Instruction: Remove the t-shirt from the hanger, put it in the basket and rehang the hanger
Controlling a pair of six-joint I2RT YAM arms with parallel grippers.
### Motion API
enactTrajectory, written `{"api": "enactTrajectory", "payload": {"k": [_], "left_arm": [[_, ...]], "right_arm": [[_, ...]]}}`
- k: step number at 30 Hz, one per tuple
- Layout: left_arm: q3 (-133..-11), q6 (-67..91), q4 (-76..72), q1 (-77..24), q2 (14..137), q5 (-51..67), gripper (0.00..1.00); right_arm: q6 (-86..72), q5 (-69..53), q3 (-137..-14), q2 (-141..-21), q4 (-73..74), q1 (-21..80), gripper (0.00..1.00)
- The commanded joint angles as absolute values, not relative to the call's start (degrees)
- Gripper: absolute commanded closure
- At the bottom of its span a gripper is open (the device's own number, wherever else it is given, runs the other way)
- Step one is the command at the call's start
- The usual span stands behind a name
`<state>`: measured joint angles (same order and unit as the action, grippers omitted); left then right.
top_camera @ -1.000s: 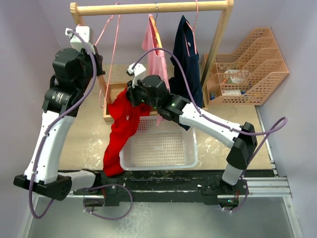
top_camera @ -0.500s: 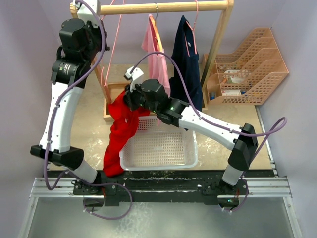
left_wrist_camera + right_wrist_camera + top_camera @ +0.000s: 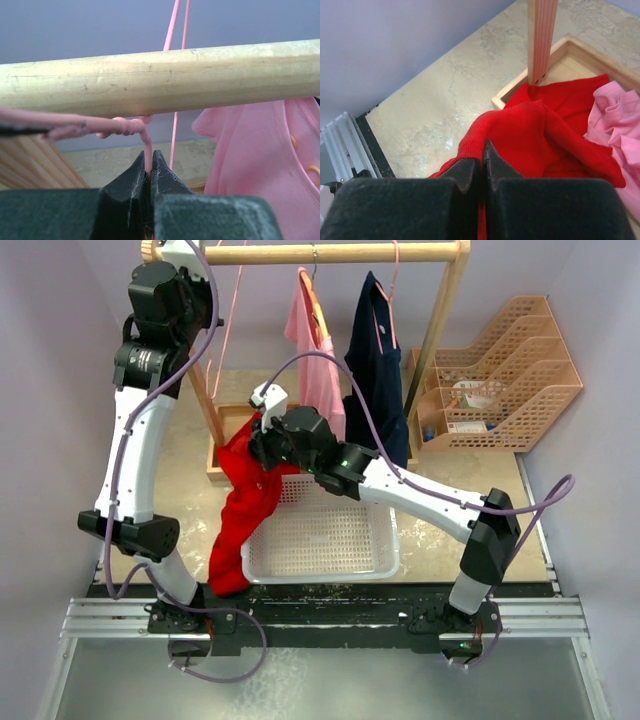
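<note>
The red t-shirt (image 3: pixel 244 502) hangs off my right gripper (image 3: pixel 262 445), draping down over the left rim of the white basket (image 3: pixel 385 540); it fills the right wrist view (image 3: pixel 540 130). My right gripper (image 3: pixel 483 150) is shut on a fold of it. The bare pink wire hanger (image 3: pixel 232 320) hangs at the rail's left end. My left gripper (image 3: pixel 150 159) is shut on the hanger's neck (image 3: pixel 146 142) just under the wooden rail (image 3: pixel 160 75); in the top view it is up at the rail (image 3: pixel 190 280).
A pink shirt (image 3: pixel 318 360) and a navy shirt (image 3: pixel 378 360) hang on the rail (image 3: pixel 330 254). The rack's upright (image 3: pixel 541 40) and wooden base tray (image 3: pixel 225 445) stand behind the red shirt. A peach file organiser (image 3: pixel 500 380) is at the right.
My left arm has risen to the rail with the pink hanger. The red shirt is still off the hanger and held in my right gripper.
</note>
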<state>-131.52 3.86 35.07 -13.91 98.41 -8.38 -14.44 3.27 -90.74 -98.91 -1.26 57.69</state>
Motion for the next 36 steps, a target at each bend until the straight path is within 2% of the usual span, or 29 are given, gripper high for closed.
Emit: {"api": "enactTrajectory", "payload": {"k": [1,9,15,17,18,21,22,23,26,27,31,34,36], "left_arm": [[-136.93,4.37,31.26,-12.01,101.83,-9.26,1.0],[-130.13,5.34,30.45,-11.34,100.77,-7.27,0.99],[-121.49,5.3,27.32,-11.34,96.08,-7.71,0.84],[-120.05,5.09,27.27,-11.34,95.16,-7.77,0.74],[-119.09,5.09,27.0,-11.34,94.39,-7.72,0.73],[-116.09,5.15,24.8,-11.27,92.49,-7.75,0.82],[-115.74,5.17,24.74,-11.25,92.11,-7.63,0.8],[-115.65,5.25,24.92,-11.25,91.77,-7.38,0.75],[-114.08,5.51,24.53,-11.25,90.1,-6.46,0.4],[-113.16,5.65,24.03,-11.25,89.15,-6.3,0.33],[-109.7,6.22,22.43,-11.25,84.81,-6.07,0.25],[-108.18,6.22,23.41,-11.25,80.98,-6.26,0.14],[-106.74,6.34,24.01,-11.21,78.23,-6.7,0.0]], "right_arm": [[-15.51,2.25,-89.73,-96.93,-4.7,58.74,1.0],[-16.2,2.46,-88.55,-97.12,-5.39,59.65,1.0],[-16.34,2.4,-89.05,-97.38,-5.58,59.93,1.0],[-16.65,2.46,-88.96,-97.45,-5.86,60.02,1.0],[-16.71,2.46,-88.95,-97.47,-5.96,59.98,1.0],[-16.81,2.74,-89.1,-97.55,-6.02,60.15,1.0],[-16.84,2.8,-89.2,-97.56,-5.94,60.12,1.0],[-16.81,2.93,-89.28,-97.56,-5.83,60.25,1.0],[-16.73,3.29,-89.38,-97.56,-5.71,60.4,1.0],[-16.69,3.44,-89.46,-97.56,-5.71,60.53,1.0],[-16.18,3.64,-90.24,-97.83,-4.93,60.51,1.0],[-15.31,3.82,-91.55,-97.63,-3.56,60.66,1.0],[-14.6,4.01,-92.36,-97.1,-2.6,60.75,1.0]]}}
